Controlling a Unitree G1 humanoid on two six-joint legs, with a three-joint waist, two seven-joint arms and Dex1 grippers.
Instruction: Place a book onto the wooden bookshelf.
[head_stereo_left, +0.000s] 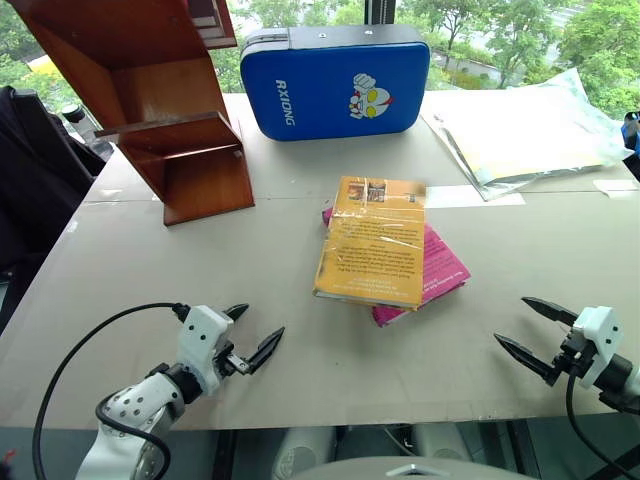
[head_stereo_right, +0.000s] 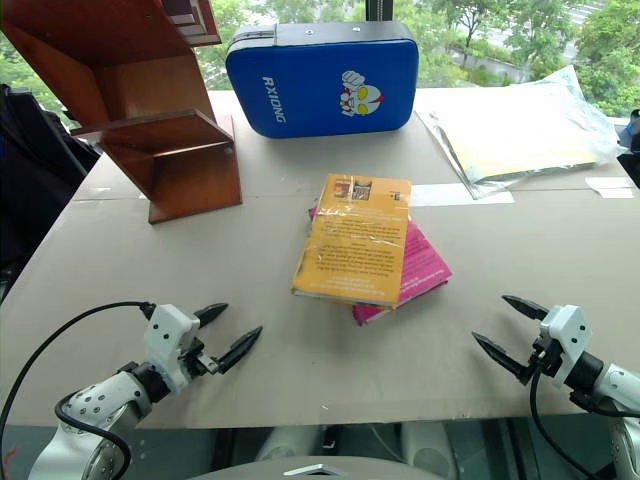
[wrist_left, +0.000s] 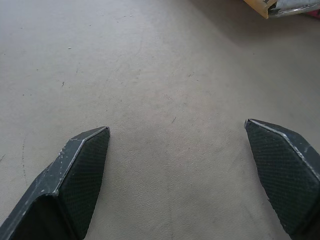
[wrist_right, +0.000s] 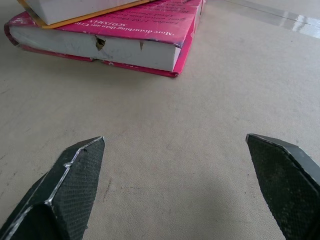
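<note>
The book (head_stereo_left: 375, 240), yellow-orange in shiny wrap, lies flat at the table's middle on top of a pink book (head_stereo_left: 440, 270). The wooden bookshelf (head_stereo_left: 150, 100), slanted and reddish-brown, stands at the far left of the table. My left gripper (head_stereo_left: 250, 335) is open near the front left edge, well short of the books. My right gripper (head_stereo_left: 535, 330) is open near the front right edge, pointing toward the pink book (wrist_right: 100, 40), whose page edge faces it. Nothing sits between either pair of fingers.
A blue zip case (head_stereo_left: 335, 80) with a cartoon figure stands at the back centre. A clear plastic sleeve (head_stereo_left: 530, 130) with papers lies at the back right. A black cable (head_stereo_left: 90, 350) loops off the left wrist. The table (head_stereo_left: 180, 260) has bare room around the books.
</note>
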